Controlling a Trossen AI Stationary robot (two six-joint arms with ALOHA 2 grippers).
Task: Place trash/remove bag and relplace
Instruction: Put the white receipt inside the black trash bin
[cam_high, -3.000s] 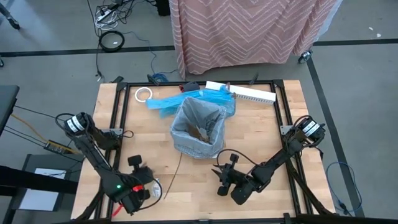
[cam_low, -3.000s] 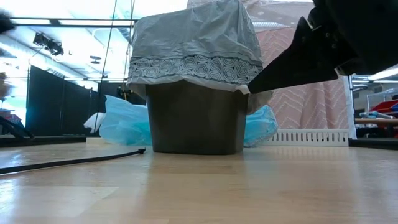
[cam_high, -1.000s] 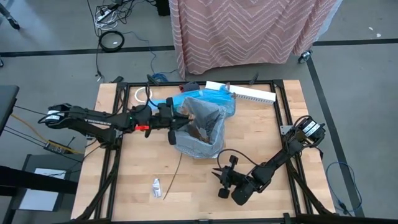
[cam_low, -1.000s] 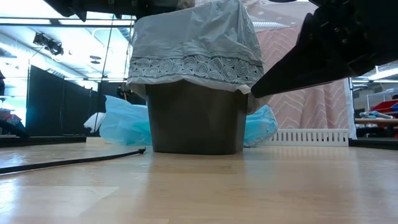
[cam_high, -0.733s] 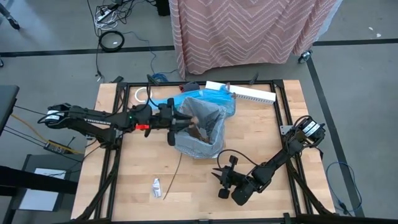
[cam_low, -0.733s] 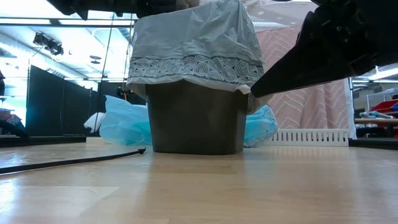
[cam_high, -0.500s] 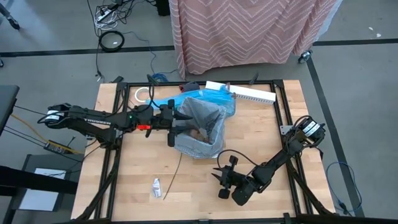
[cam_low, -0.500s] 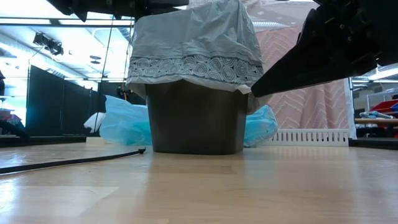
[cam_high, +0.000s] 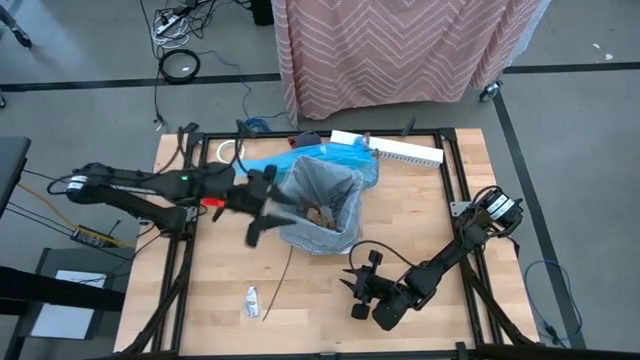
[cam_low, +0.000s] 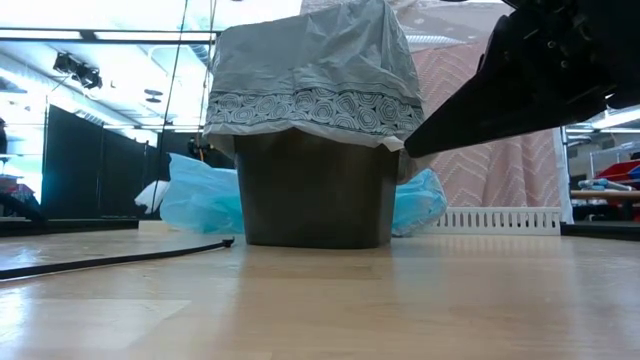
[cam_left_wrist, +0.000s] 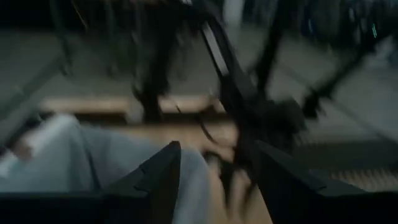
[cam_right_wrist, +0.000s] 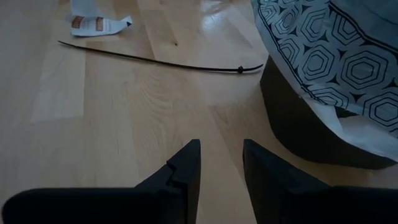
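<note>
Bag (cam_high: 318, 236) and its handling, read from the fingers outward. Left gripper (cam_high: 268, 208) hangs beside the left side of the bag's rim, its fingers (cam_left_wrist: 163, 177) spread wide with nothing between them. Right gripper (cam_high: 352, 282) sits low over the table (cam_high: 440, 210) at the front, just short of the bin (cam_low: 310, 190). Its fingers (cam_right_wrist: 181, 177) are parted only narrowly, bare wood showing in the gap, and they point toward the foot of the bin. Neither pair touches the bag. The bag is a thin, grey, translucent liner, wrinkled, with a printed band. It lines the dark bin at the middle of the table, and its mouth is folded outward, draping over the rim. Brown scraps (cam_high: 322, 212) lie inside it. It should handle as very light, limp and somewhat slippery: it will collapse and stretch rather than keep its shape, and it may tear if dragged against the rim. The draped cuff is judged the best hold, pinched where the film hangs free of the bin wall, ideally on opposite sides so that the mouth lifts evenly. Trash not yet collected lies on the table between the two grippers: a thin black cable tie and a small crumpled white wrapper (cam_high: 251, 298), both light, with the cable tie lying flat enough to be awkward to pinch. Behind the bin rest a bright blue bag (cam_high: 262, 166) and a white tape roll (cam_high: 231, 151).
</note>
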